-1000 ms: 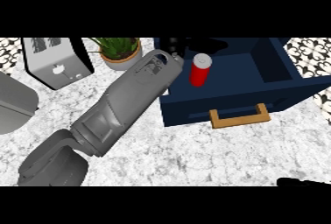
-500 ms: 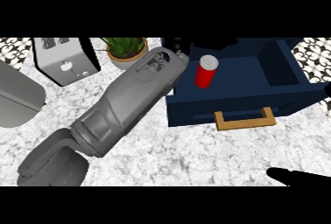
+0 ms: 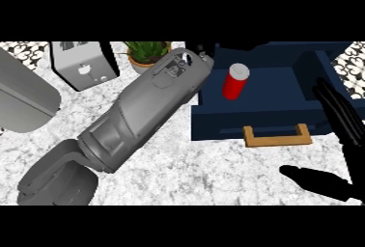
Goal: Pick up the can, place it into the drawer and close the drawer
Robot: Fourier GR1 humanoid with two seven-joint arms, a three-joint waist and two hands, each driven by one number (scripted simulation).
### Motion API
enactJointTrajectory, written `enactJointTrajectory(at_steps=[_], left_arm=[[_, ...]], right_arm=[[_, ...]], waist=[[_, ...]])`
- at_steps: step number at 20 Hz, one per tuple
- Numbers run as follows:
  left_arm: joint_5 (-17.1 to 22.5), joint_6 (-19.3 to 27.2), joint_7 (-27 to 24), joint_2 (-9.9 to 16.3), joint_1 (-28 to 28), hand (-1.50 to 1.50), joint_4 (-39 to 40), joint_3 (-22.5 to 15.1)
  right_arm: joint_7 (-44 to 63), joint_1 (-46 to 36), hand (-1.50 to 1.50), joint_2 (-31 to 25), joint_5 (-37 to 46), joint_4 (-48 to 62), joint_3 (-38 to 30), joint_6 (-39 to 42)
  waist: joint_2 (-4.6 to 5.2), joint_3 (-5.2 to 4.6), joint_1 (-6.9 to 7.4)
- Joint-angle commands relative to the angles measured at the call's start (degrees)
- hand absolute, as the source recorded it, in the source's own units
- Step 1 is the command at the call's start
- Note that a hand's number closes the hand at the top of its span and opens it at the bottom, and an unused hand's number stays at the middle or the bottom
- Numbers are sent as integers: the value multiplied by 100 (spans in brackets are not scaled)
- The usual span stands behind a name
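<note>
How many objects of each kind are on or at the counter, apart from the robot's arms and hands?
Can: 1
Drawer: 1
Toaster: 1
Potted plant: 1
Large grey object: 1
Total: 5

A white-and-grey marbled counter (image 3: 185, 169) fills the view. A toaster (image 3: 84, 67) and potted plant (image 3: 146, 53) stand at the back; patterned tiles (image 3: 25, 48), perhaps floor, show beyond.

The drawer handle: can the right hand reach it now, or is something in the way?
Probably yes. The right hand is open beside the wooden handle, and nothing lies between them. The can stands inside the drawer, away from the handle.
</note>
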Motion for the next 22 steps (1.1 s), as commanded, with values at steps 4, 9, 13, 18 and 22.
enactJointTrajectory(at_steps=[4, 9, 13, 18, 22], left_arm=[[-145, -11, 347, 4, -234, -150, -52, 62], [-319, -155, 845, 563, -76, -150, -574, 32], [-430, -235, 1114, 841, 106, -150, -1015, 46], [-623, -305, 1364, 1402, 706, -150, -1793, -69], [-691, -252, 1849, 1613, 568, -150, -2207, -96]], right_arm=[[12, -424, -150, 227, 1685, 1434, 815, -730], [-249, -458, -150, 282, 1977, 2310, 627, -1353], [-487, -896, -150, 540, 2057, 3422, 401, -2104], [-698, -1312, -150, 543, 2166, 4500, 180, -2518], [-621, -2052, -150, 497, 2389, 5338, -30, -2678]], waist=[[-49, -1, 300], [-105, 0, 347], [-95, 2, 373], [-102, 1, 458], [-92, 3, 537]])
